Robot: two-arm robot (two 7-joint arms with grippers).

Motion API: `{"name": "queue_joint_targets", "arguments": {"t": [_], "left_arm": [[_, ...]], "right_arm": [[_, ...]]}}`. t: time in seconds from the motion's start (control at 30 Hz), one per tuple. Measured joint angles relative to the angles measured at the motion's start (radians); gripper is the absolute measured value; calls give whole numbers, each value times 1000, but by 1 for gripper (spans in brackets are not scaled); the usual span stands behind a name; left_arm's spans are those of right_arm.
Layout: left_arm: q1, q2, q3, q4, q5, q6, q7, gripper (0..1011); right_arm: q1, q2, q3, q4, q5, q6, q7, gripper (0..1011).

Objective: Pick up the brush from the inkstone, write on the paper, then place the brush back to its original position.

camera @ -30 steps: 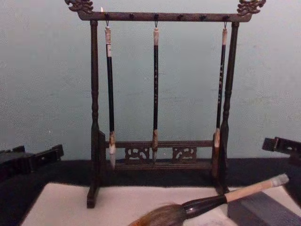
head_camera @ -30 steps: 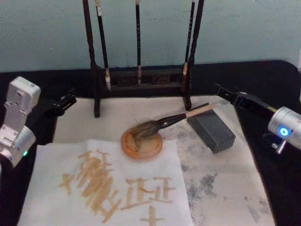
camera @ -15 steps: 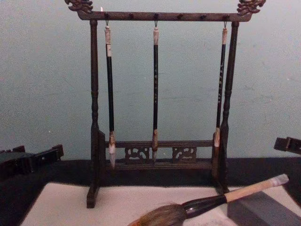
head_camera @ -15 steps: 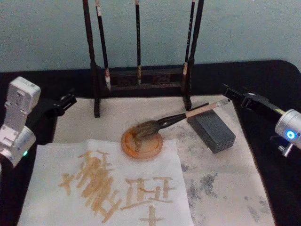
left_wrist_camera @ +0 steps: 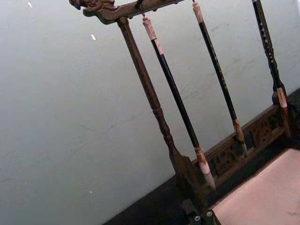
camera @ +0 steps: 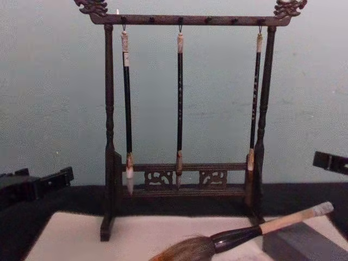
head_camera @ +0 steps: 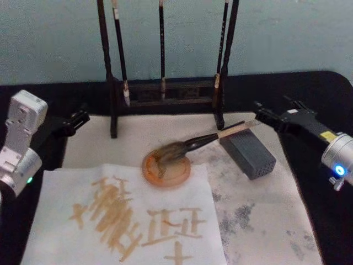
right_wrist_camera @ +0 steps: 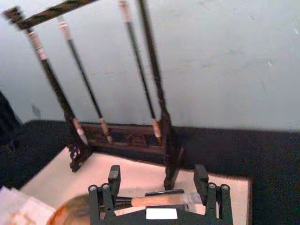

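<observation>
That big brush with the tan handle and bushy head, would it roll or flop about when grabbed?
The thick calligraphy brush with pale tan handle and bushy brown-grey head has a round handle propped on the grey block, so it would probably roll if nudged. The handle looks stiff; the bristles, slumped in the round orange inkstone, likely flop. The open right gripper sits at its end.

The paper (head_camera: 127,215), lying well to the left of the right end effector (head_camera: 259,116), carries tan brush-written characters, but none can be made out. The end effector's own yellow sticker and white tag are too small to read.
</observation>
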State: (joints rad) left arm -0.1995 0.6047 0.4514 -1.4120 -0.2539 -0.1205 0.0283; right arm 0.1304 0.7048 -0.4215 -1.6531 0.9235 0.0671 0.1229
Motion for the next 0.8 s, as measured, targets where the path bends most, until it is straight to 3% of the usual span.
{"name": "queue_joint_targets", "arguments": {"t": [0.23, 0.33, 0.5, 0.8], "left_arm": [[0, 0, 0, 0, 0, 0, 0, 1002], [0, 0, 0, 0, 0, 0, 0, 1002], [0, 0, 0, 0, 0, 0, 0, 1002], [0, 0, 0, 0, 0, 0, 0, 1002]], "right_arm": [[-33, 35, -46, -89, -205, -64, -36, 1006], [-40, 41, -60, -111, -265, -83, -39, 1006], [-45, 44, -79, -130, -355, -111, -40, 1006], [-59, 42, -101, -146, -452, -141, -28, 1006]]}}
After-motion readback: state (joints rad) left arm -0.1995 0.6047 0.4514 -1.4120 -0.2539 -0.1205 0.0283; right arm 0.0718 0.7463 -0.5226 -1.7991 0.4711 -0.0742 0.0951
